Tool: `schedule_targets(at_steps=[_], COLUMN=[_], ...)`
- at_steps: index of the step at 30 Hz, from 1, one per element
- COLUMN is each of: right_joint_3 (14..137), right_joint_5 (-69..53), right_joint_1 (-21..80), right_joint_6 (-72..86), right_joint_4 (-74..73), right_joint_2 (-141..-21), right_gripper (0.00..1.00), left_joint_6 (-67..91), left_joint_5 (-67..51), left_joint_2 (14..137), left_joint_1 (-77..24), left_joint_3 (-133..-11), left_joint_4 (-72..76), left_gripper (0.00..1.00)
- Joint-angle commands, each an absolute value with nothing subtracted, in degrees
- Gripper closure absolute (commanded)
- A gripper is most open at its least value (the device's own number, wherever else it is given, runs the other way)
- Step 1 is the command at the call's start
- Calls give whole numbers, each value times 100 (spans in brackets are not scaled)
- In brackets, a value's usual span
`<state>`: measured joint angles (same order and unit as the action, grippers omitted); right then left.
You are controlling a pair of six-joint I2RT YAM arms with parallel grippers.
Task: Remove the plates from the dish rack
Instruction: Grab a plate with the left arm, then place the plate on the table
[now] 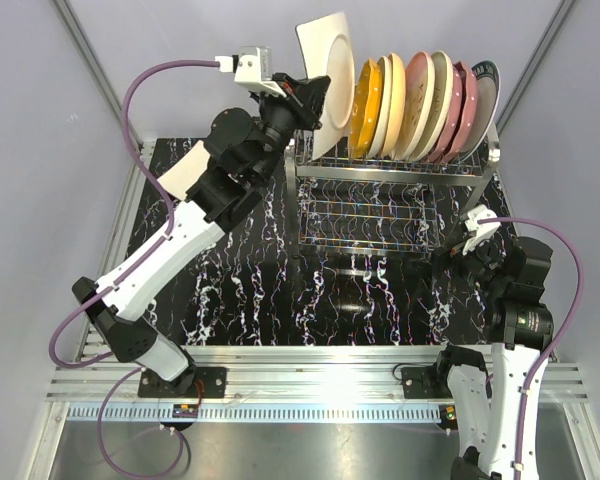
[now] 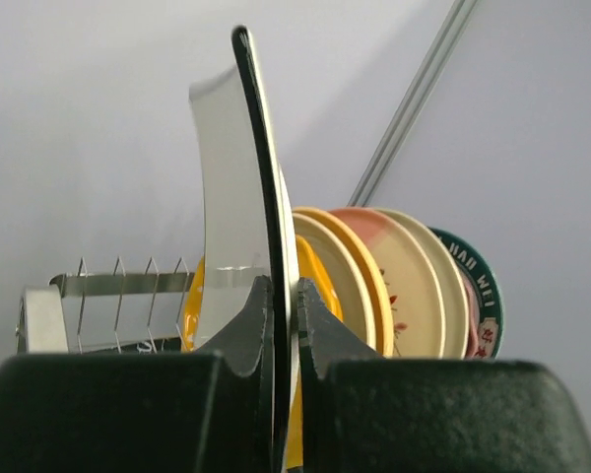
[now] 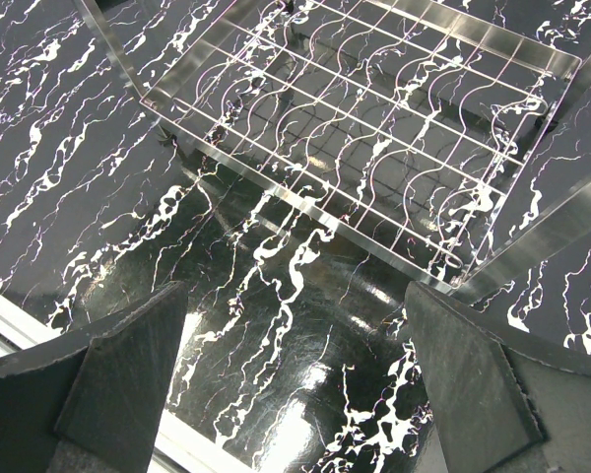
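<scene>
L gripper (image 2: 286, 325) pinches white plate (image 1: 330, 65) by its edge, higher than other plates (image 1: 420, 100) in rack (image 1: 400, 172). R gripper (image 3: 295, 335) spread wide over table (image 3: 69, 148), near rack's lower tier.

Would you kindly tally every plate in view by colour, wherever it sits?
White plates: 2
Yellow plates: 1
Cream plates: 3
Pink plates: 3
Dark-rimmed plates: 1
Total: 10, as best the overlap allows

plates (image 1: 420, 105) in dish rack (image 1: 380, 215); lone plate (image 1: 185, 165) on table (image 1: 250, 290), leftward.
</scene>
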<state>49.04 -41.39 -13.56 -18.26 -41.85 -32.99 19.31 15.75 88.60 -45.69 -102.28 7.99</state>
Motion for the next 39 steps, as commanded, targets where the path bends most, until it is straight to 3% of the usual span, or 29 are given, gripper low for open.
schedule_targets(at_steps=[1, 39], right_joint_3=[4904, 4904], right_joint_5=[-4087, -4122], right_joint_1=[-1389, -1433], right_joint_6=[-1916, -1916], right_joint_4=[-4087, -4096], right_joint_2=[-3261, -3252], right_gripper=[0, 0], left_joint_6=[1872, 2030], left_joint_5=[1556, 1292], left_joint_2=[8262, 7849], left_joint_1=[-4570, -4544], left_joint_3=[-10810, -11418], left_joint_4=[2549, 1960], left_gripper=[100, 100])
